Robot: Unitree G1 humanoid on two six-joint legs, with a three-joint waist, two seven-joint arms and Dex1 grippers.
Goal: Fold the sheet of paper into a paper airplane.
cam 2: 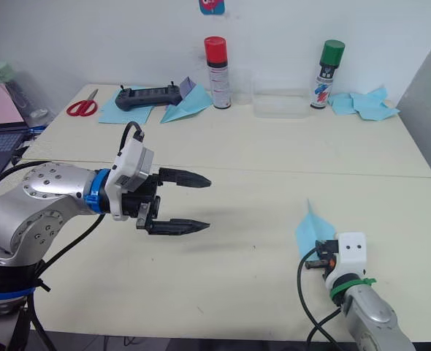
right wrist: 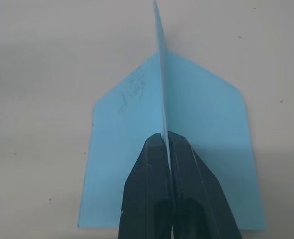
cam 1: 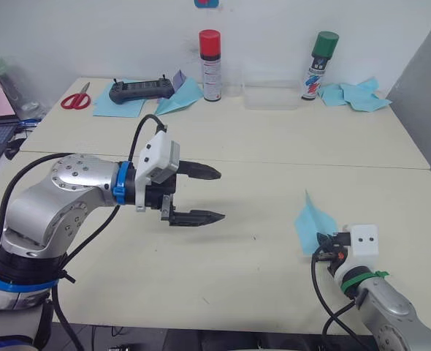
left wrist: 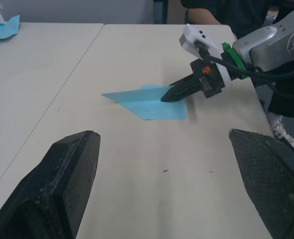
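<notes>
The sheet of paper stands folded as a small light-blue paper airplane [cam 1: 314,219] on the table's near right, nose pointing away from me and wings flat on the surface. My right gripper [right wrist: 165,138] is shut on its upright central ridge [right wrist: 162,74] at the tail end. The left wrist view shows the same airplane [left wrist: 147,103] pinched by the right gripper's fingers [left wrist: 179,91]. Over the middle of the table my left gripper [cam 1: 219,195] hovers open and holds nothing, well to the left of the airplane.
Along the far edge are a red-capped spray can [cam 1: 210,64], a clear plastic box [cam 1: 272,95], a green-capped can [cam 1: 319,64] and crumpled blue paper [cam 1: 358,95]. At the far left lie scissors [cam 1: 75,99], a black controller [cam 1: 141,90] and another blue paper plane [cam 1: 180,95].
</notes>
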